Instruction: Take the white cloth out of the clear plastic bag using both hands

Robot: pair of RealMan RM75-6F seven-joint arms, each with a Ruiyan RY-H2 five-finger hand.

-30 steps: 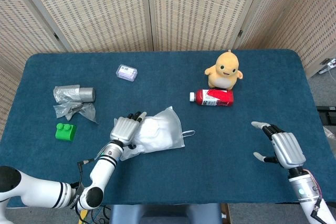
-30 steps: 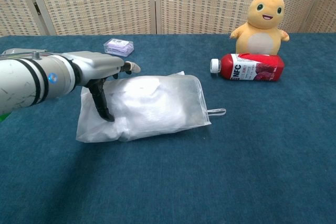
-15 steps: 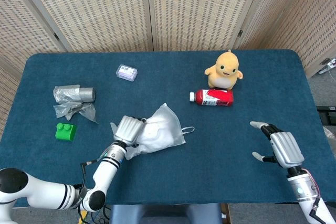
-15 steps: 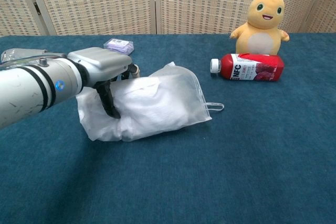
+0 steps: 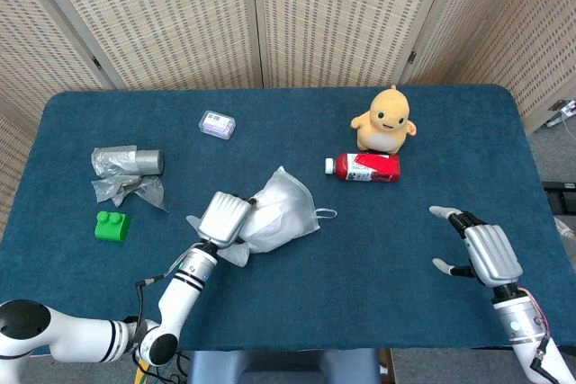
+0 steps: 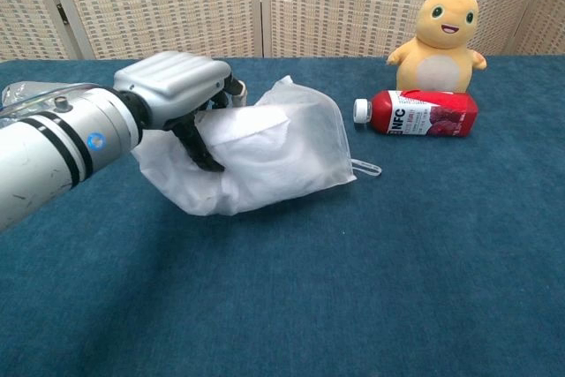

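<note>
the left hand [image 6: 181,86] has closed in and hoisted the near end of the clear plastic bag [image 6: 265,161] since a second ago, so the bag now bunches and tilts up off the blue surface [image 5: 378,249]. fingers curl into the plastic, gripping it to anchor that end. the white cloth [image 5: 270,218] sits inside. the right hand [image 5: 481,254] hovers well apart, fingers spread, holding nothing, probably waiting to reach in for the cloth.
</note>
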